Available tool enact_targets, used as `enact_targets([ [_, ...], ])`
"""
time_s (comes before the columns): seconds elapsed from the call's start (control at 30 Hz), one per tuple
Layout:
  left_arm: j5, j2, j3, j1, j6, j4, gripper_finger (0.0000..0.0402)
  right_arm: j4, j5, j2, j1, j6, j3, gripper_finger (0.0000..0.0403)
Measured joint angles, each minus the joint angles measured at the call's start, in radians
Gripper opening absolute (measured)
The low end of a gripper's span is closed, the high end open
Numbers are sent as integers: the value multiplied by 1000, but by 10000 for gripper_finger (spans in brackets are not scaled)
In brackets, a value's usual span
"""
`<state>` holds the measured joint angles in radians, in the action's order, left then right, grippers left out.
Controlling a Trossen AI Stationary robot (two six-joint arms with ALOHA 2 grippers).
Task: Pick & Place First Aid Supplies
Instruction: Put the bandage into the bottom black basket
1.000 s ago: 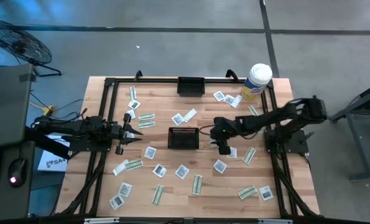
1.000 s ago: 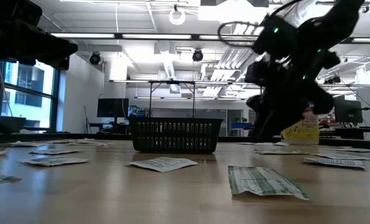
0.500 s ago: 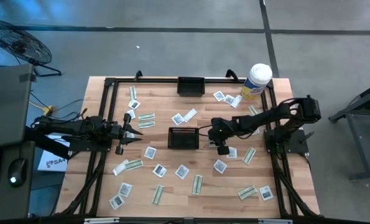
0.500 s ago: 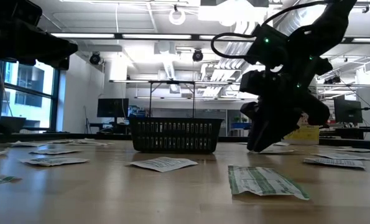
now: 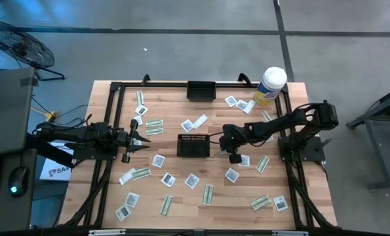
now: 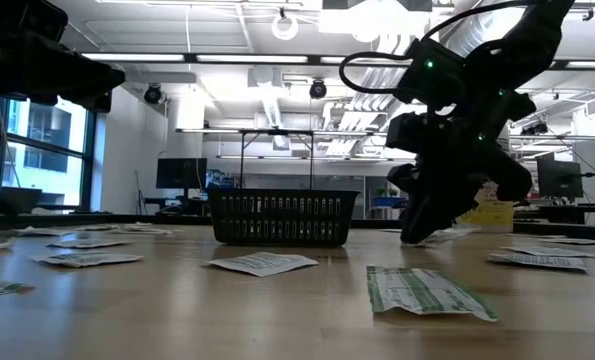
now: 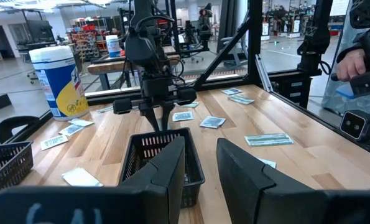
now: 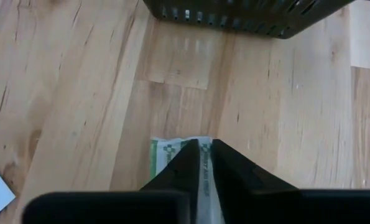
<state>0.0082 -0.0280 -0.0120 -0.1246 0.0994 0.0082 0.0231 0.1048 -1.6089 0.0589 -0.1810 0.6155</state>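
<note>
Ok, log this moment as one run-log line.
right gripper: down at table, fingers closed on green-and-white strip packet, beside centre basket | left gripper: waiting at left side, open | packet not yet lifted

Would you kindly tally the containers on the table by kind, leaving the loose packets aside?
Black baskets: 2, one mid-table, one at the far edge
White-and-yellow canister: 1
Total: 3

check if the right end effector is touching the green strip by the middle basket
Touching. The right wrist view shows the right end effector with both fingers closed against a green strip, pinching it just short of the basket.
</note>
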Motion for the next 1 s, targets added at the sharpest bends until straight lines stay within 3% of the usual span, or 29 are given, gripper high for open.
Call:
enact_targets([
  [0.17,0,0,0,0,0,0,92,-1,-19,0,0,1,0,3],
  [0.53,0,0,0,0,0,0,92,-70,-75,100,-4,16,12,3],
  [0.8,0,0,0,0,0,0,92,-254,-226,175,-71,44,178,2],
  [1.0,0,0,0,0,0,0,92,-254,-256,154,-120,42,319,2],
])
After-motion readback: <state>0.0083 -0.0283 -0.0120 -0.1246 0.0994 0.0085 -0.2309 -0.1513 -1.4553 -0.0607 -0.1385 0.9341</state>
